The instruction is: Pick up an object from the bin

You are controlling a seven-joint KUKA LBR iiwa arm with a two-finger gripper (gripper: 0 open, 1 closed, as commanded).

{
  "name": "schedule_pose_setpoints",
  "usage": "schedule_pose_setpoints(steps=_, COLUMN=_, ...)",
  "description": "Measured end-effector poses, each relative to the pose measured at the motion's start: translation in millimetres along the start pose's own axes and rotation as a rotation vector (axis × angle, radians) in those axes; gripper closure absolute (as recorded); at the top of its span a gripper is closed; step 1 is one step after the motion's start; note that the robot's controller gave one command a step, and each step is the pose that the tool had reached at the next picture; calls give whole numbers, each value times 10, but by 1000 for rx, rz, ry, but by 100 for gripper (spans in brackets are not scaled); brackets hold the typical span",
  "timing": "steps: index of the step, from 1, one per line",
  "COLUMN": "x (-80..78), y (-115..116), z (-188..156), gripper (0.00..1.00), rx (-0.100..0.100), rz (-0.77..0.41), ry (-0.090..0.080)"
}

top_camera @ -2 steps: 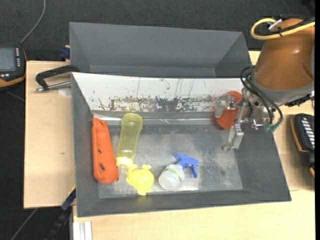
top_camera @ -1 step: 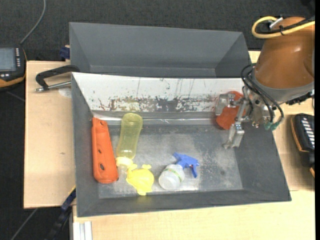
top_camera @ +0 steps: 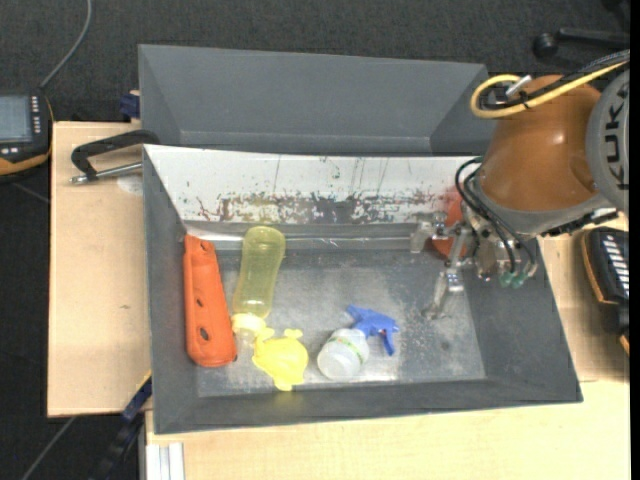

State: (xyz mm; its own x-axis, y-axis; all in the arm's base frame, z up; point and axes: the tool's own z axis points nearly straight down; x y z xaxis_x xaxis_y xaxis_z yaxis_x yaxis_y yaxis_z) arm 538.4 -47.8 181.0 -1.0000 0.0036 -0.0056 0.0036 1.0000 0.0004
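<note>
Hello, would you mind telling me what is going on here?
The robot arm reaches into the grey bin from the right; its gripper hangs low at a partly hidden red-orange object there, holding nothing visible. To the left lies a small clear spray bottle with a blue head; further left are a yellow funnel-like piece, a yellowish clear bottle and an orange handle-like tool.

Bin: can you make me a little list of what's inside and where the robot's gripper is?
bin: grey metal
far left: orange stick, lying along the wall
beside it: yellow bottle, see-through
front: yellow lump, small
front middle: spray bottle, blue trigger
gripper: right side, at a partly hidden red-orange object, apart from the spray bottle
</note>
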Motion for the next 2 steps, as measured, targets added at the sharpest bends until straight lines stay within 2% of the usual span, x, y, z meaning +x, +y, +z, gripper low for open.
schedule_pose_setpoints(steps=1, x=-74, y=298, z=305, gripper=0, rx=-1, rz=-107, ry=7)
schedule_pose_setpoints(steps=2, x=-122, y=386, z=324, gripper=0, rx=-2, rz=-180, ry=-4)
